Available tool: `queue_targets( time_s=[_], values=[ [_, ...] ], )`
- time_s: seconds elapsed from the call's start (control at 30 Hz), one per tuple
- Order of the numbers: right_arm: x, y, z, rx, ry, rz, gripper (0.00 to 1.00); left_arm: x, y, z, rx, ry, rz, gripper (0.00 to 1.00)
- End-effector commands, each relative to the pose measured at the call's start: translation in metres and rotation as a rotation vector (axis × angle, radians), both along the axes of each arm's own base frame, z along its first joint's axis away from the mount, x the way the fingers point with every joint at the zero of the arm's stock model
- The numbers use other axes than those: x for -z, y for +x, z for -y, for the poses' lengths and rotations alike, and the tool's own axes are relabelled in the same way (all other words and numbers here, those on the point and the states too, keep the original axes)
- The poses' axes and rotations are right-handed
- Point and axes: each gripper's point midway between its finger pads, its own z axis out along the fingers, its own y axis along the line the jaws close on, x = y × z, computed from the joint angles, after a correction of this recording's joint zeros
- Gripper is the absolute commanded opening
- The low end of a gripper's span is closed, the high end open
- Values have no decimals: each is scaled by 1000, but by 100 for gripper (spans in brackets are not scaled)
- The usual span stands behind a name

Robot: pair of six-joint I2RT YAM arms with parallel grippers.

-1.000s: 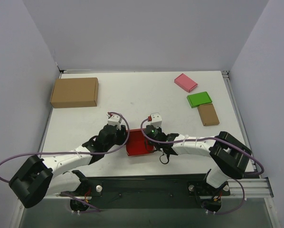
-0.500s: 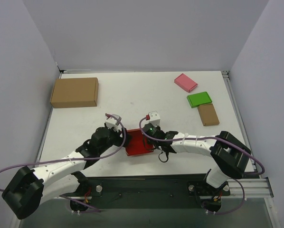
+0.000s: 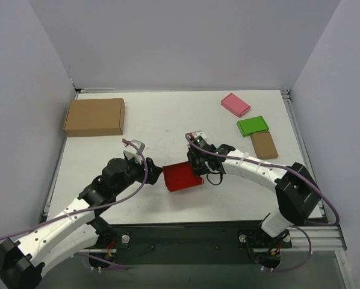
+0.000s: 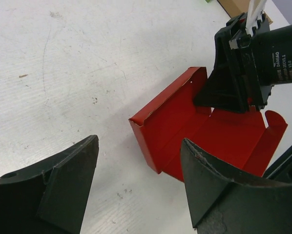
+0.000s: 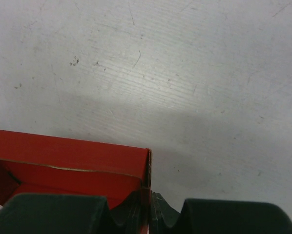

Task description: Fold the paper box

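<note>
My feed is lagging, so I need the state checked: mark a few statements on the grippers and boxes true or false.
1. The right gripper pinches a wall of the paper box. True.
2. The left gripper is shut on the paper box. False: it is open and grips nothing.
3. The green box lies between the pink box and a small brown box. True.
4. The large brown carton sits at the far right. False: far left.
</note>
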Motion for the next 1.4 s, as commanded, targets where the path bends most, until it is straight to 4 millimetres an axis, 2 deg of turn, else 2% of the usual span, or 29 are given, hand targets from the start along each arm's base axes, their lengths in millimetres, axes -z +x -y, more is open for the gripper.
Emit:
queue_targets(
  time_s=[0.0, 0.1, 0.17, 0.23, 0.37, 0.63, 0.73, 0.77, 0.83, 0.87, 0.93, 0.97, 1.0, 1.07, 1.1, 1.13, 1.17, 1.2, 1.23, 1.27, 1.3, 1.33, 1.37],
  values=[
    [-9, -26, 17, -106, -74, -175, 9, -42, -8, -6, -16, -32, -30, 78],
    [-5, -35, 19, -133, -84, -274, 10, -62, -23, 1, 74, -28, -61, 79],
    [-2, -42, 21, -149, -94, -328, 11, -61, -30, -4, 100, 30, -88, 79],
    [3, -45, 24, -152, -121, -367, 12, -76, -30, -9, 108, 63, -49, 79],
    [13, -48, 25, -159, -148, -433, 13, -80, -22, -23, 67, 121, 17, 82],
    [25, -35, 20, -142, -179, -469, 21, -53, -12, -19, 73, 148, -3, 82],
    [24, -27, 16, -135, -175, -462, 30, -49, -9, -22, 68, 156, -14, 82],
    [23, -25, 16, -130, -172, -456, 36, -47, -9, -23, 66, 157, -16, 82],
    [18, -17, 15, -117, -165, -432, 43, -48, -6, -24, 66, 151, -10, 82],
    [14, -13, 15, -102, -157, -422, 50, -48, -6, -24, 68, 148, -13, 82],
    [2, 0, 17, -71, -139, -372, 54, -46, -5, -22, 85, 145, -17, 82],
    [-3, 4, 19, -40, -132, -354, 59, -46, -5, -21, 90, 144, -19, 82],
    [-17, 11, 21, -16, -115, -307, 61, -44, -5, -20, 100, 146, -22, 82],
    [-30, 24, 33, 49, -103, -237, 64, -42, -4, -16, 121, 137, -33, 82],
    [-48, 26, 36, 87, -57, -187, 64, -43, -4, -13, 130, 125, -41, 83],
    [-55, 31, 37, 114, -24, -146, 65, -42, -3, -11, 141, 115, -48, 84],
    [-53, 30, 50, 160, -20, -138, 65, -46, -4, -4, 174, 85, -45, 85],
    [-69, 28, 55, 207, 38, -93, 65, -48, 1, -6, 161, 62, -55, 85],
    [-75, 31, 60, 248, 73, -63, 65, -51, 5, -4, 163, 49, -62, 86],
    [-62, 20, 74, 296, 63, -78, 65, -55, 7, -3, 169, 32, -60, 87],
    [-76, 18, 88, 351, 98, -23, 65, -58, 15, -8, 138, 21, -65, 88],
    [-78, 18, 93, 415, 139, 13, 65, -60, 21, -8, 128, 15, -74, 88],
    [-73, 11, 98, 442, 155, 23, 63, -72, 28, -9, 116, 3, -55, 88]
  ],
)
